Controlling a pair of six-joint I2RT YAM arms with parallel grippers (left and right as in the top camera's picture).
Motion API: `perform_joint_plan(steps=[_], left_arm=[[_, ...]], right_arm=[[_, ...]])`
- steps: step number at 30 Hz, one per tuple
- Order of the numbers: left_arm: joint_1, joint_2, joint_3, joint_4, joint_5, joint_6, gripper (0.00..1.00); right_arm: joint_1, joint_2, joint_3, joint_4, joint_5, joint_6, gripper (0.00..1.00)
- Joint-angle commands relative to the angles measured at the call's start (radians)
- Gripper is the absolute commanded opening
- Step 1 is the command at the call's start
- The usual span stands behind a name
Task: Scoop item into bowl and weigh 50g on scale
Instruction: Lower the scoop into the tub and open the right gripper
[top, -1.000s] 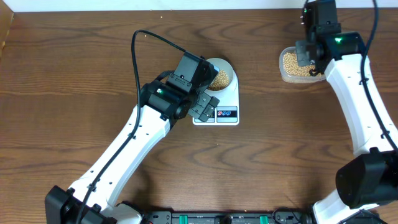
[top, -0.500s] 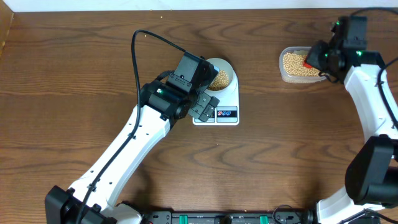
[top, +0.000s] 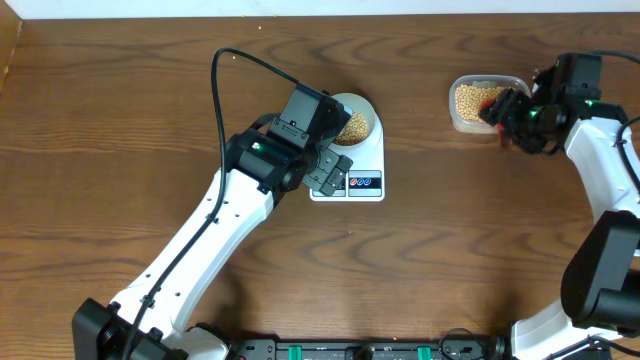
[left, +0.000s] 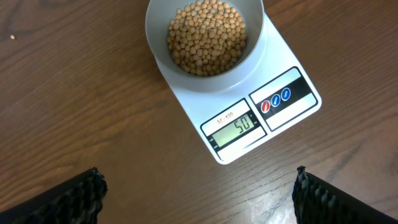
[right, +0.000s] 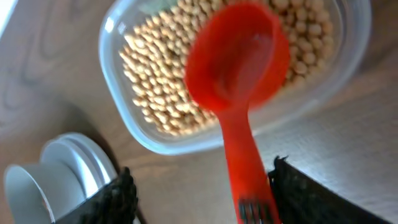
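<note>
Smooth round bowl heaped with pea-sized tan beans; flat white rectangular scale

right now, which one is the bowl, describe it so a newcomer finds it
Find the white scale near the middle of the wooden table. On it sits the bowl: round, pale grey-blue, opaque, holding tan beans. The only other bean container, the tub far right, is clear plastic with rounded corners and stands on bare wood.
</note>
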Motion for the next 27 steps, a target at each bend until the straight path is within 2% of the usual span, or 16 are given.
perform_joint_plan(steps=[1,6,11,19,27], left_arm=[[0.004,0.001,-0.008,-0.004,-0.005,-0.009,0.98],[0.004,0.001,-0.008,-0.004,-0.005,-0.009,0.98],[0.004,0.001,-0.008,-0.004,-0.005,-0.009,0.98],[0.004,0.001,-0.008,-0.004,-0.005,-0.009,0.98],[0.004,0.001,-0.008,-0.004,-0.005,-0.009,0.98]], right_arm=[[-0.032,0.008,-0.006,-0.024,-0.022,-0.058,0.77],[-0.073,-0.014,0.003,-0.057,-0.140,-0.200,0.93],[-0.095,-0.099,0.020,-0.094,-0.176,-0.308,0.99],[-0.055,-0.382,0.021,-0.192,-0.174,-0.518,0.99],[0.041,-0.649,0.021,-0.361,-0.062,-0.529,0.99]])
